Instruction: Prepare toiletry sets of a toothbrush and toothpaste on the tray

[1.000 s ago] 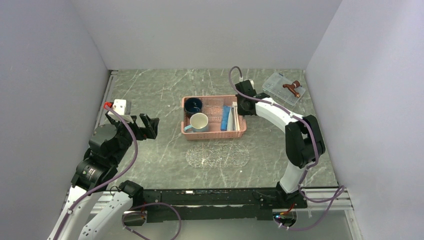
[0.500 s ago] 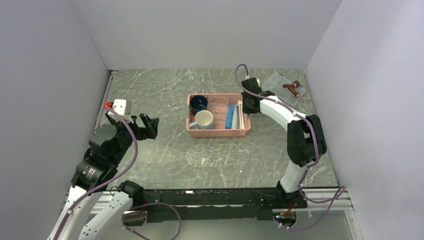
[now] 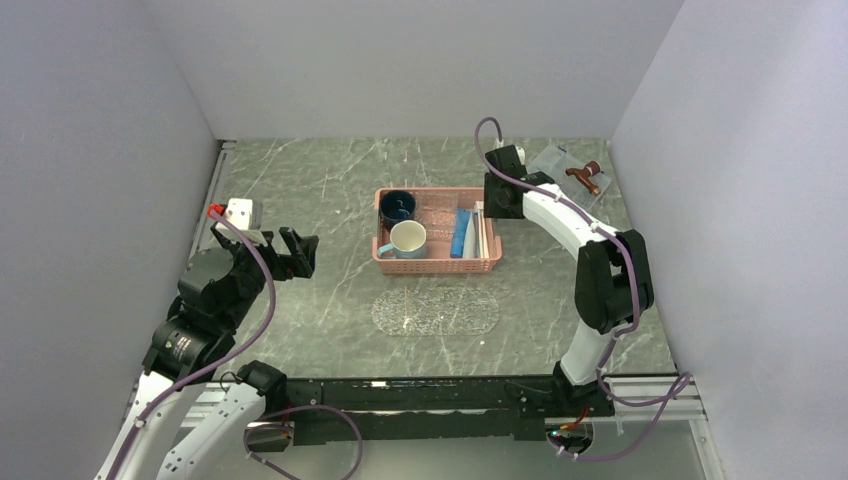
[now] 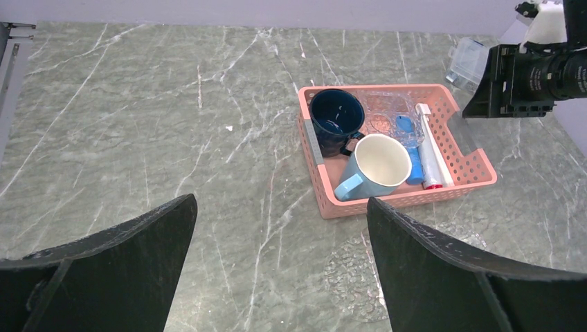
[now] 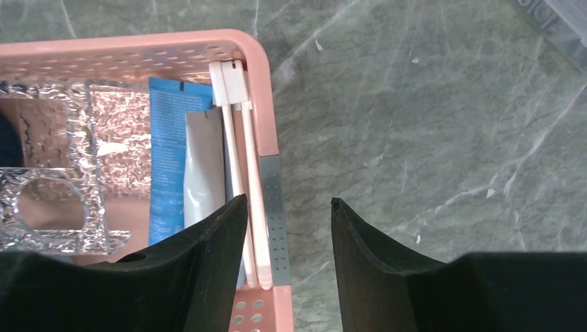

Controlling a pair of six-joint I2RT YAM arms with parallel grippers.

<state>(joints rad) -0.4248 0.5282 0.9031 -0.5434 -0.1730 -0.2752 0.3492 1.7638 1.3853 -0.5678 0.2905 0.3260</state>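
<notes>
— What is around you?
— A grey-green marbled table, veined in white. Plain pale walls shut it in at nine, twelve and three o'clock. A small white box sits on my left wrist, at the table's nine o'clock edge.
— And your left pincer?
— My left pincer hangs at about four o'clock of that box. Its jaws are spread wide, and it holds and touches nothing.
— The middle?
— The tray lies flat at six o'clock of the pink basket, a little apart from it. In the basket, a dark blue mug has a pale mug at its six o'clock. Next comes a crinkled clear piece, then the toothpaste. The toothbrushes lie along the three o'clock wall.
— Your right pincer?
— My right pincer is over that three o'clock wall, jaws partly apart with the rim between them. It grips nothing. I cannot tell whether a finger touches a toothbrush.
— Further right?
— A clear box at the table's two o'clock, with a brown thing on it.
</notes>
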